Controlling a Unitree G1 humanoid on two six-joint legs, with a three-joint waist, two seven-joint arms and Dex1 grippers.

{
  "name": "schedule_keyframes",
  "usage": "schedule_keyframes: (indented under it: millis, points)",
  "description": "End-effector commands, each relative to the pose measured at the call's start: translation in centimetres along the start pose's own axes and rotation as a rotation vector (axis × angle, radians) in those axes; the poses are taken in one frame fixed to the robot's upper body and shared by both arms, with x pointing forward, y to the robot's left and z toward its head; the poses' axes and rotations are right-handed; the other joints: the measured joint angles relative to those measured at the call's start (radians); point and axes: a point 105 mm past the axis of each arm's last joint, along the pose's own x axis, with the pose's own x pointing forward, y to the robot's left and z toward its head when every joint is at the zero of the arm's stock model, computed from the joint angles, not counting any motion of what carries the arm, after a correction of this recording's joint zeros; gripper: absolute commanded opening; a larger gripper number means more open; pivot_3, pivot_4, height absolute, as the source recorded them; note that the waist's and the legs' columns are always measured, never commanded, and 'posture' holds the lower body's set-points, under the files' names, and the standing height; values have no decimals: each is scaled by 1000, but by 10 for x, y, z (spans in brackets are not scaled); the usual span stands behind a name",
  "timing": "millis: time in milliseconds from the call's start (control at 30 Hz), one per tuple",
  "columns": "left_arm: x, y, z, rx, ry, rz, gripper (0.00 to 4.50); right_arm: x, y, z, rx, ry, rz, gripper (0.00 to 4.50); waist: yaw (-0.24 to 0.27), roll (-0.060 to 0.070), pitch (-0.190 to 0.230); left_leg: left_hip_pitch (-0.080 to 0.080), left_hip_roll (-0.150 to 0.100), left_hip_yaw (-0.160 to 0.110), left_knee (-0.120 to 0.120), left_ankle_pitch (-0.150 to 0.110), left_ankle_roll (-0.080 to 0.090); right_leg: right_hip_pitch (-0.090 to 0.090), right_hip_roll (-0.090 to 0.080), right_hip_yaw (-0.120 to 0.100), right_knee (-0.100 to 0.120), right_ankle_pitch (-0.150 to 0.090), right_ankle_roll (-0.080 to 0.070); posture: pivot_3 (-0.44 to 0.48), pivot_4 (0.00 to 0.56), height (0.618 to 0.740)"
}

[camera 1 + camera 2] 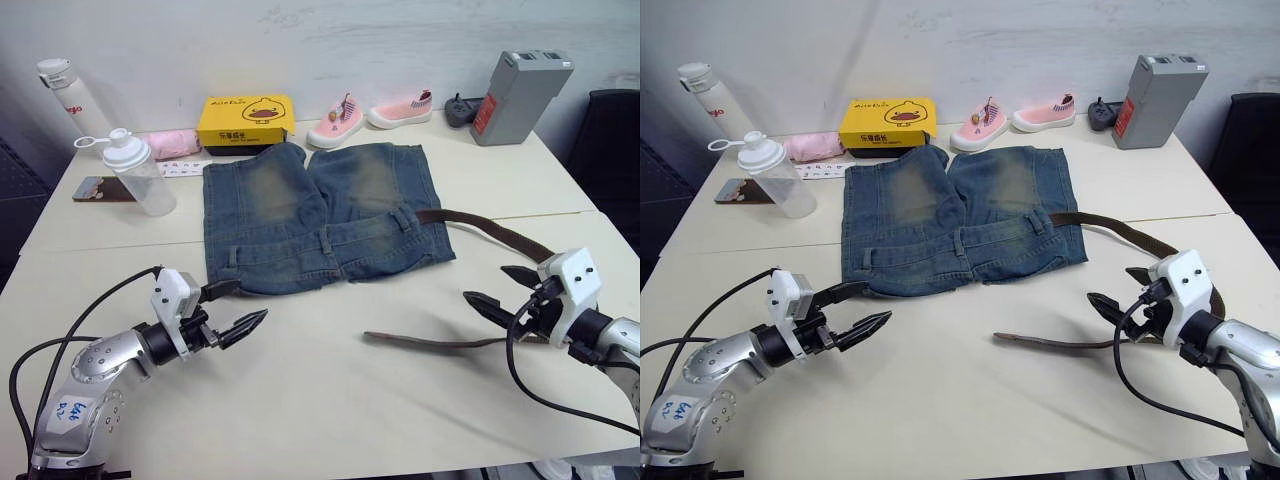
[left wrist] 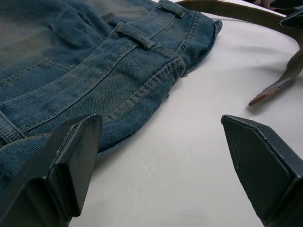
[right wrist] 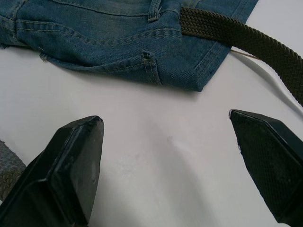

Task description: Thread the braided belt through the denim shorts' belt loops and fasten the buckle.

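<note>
The denim shorts (image 1: 310,215) lie flat on the white table with the waistband toward me. Belt loops (image 1: 326,238) (image 2: 135,35) show along the waistband. The braided belt (image 1: 500,235) comes out at the right-hand loop (image 1: 403,218), curves right past my right gripper and doubles back. Its free tip (image 1: 370,336) rests on the table in front of the shorts. The buckle is hidden. My left gripper (image 1: 243,306) is open just off the waistband's near-left corner, holding nothing. My right gripper (image 1: 487,284) is open above the belt's loose run, with nothing between its fingers (image 3: 75,161).
Along the back stand a white bottle (image 1: 70,100), a clear shaker bottle (image 1: 140,175), a phone (image 1: 100,188), a pink cloth (image 1: 170,143), a yellow box (image 1: 245,122), two pink shoes (image 1: 337,122) and a grey block (image 1: 520,95). A black chair (image 1: 615,150) is at the right.
</note>
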Motion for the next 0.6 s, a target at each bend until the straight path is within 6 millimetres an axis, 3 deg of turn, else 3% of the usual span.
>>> schedule_keyframes:
  millis: [33,400,500,600]
  points:
    - [1,2,6,20,-16,-1,4406,-2,4,10,-39,-35,6,4500,0,0,0,0,0,0,0,0,0,0,0,0,0,0,0,0,150,739]
    - [3,1,6,23,-13,-15,4406,-3,11,5,-41,-14,73,4500,0,0,0,1,0,0,1,0,0,0,0,0,1,0,0,0,150,739]
    - [3,2,7,19,-17,-10,4406,0,19,6,-37,-10,132,4500,-1,0,0,1,0,0,1,0,0,1,0,1,1,0,0,0,150,739]
    - [4,0,6,12,-14,-25,4406,-3,41,3,-40,43,266,4500,-1,0,0,1,0,0,1,0,0,1,0,1,1,0,0,0,150,739]
